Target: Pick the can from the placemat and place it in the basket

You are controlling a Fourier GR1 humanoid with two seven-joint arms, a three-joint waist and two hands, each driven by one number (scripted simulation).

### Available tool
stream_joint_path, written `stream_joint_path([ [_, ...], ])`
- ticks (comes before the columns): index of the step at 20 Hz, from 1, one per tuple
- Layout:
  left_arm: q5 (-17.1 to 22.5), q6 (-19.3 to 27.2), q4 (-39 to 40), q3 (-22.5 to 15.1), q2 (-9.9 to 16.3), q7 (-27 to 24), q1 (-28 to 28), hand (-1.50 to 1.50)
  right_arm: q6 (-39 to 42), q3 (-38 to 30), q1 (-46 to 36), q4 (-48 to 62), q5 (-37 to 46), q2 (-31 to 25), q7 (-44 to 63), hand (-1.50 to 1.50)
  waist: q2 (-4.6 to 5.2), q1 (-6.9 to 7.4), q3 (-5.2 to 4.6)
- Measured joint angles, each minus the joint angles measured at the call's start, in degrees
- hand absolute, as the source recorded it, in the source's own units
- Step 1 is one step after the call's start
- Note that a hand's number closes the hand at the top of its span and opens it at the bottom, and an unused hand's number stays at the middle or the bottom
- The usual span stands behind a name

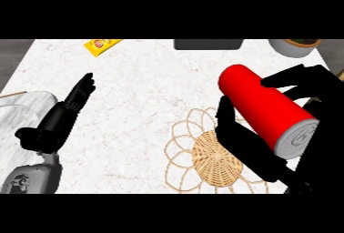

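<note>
The can [265,109] is a red cylinder with a silver end, and it lies tilted at the right of the frame, with its red end toward the upper left and its silver end toward the lower right. The placemat [211,157] is a round woven piece, tan in the centre with a ring of thin looped petals, flat in the lower middle, partly hidden. No basket is clearly seen.
</note>
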Motion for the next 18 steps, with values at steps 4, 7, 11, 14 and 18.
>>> stream_joint_path([
  [4, 0.13, -0.58, 0.16, 0.16, 0.4, -0.81, 0.67, 0.0, 2.93, -5.57, -3.49, 1.96, 1.19, 0.1, -1.01, 1.5, 0.09, 0.2, 0.02],
  [7, 0.57, -0.62, 0.08, 0.6, 0.54, -0.23, -0.17, 0.0, 4.88, -12.16, -6.74, 4.11, 1.2, 0.03, -2.85, 1.5, 0.2, 0.21, 0.06],
  [11, 0.47, -0.63, -0.56, 0.44, 0.47, 0.04, 0.2, 0.0, 6.78, -21.04, -11.53, 6.99, 1.28, -1.49, -5.15, 1.5, 0.24, 0.33, 0.09],
  [14, 0.46, -0.56, 0.06, 0.38, 0.21, -0.06, -0.42, 0.0, 6.93, -26.88, -14.42, 9.95, 1.58, -3.45, -6.76, 1.5, 0.36, 0.37, 0.11],
  [18, 0.26, -0.3, -0.23, 0.19, -0.04, 0.45, -1.02, 0.0, 5.57, -35.29, -17.02, 13.92, 0.67, -8.05, -9.11, 1.5, 0.46, 0.47, 0.15],
])
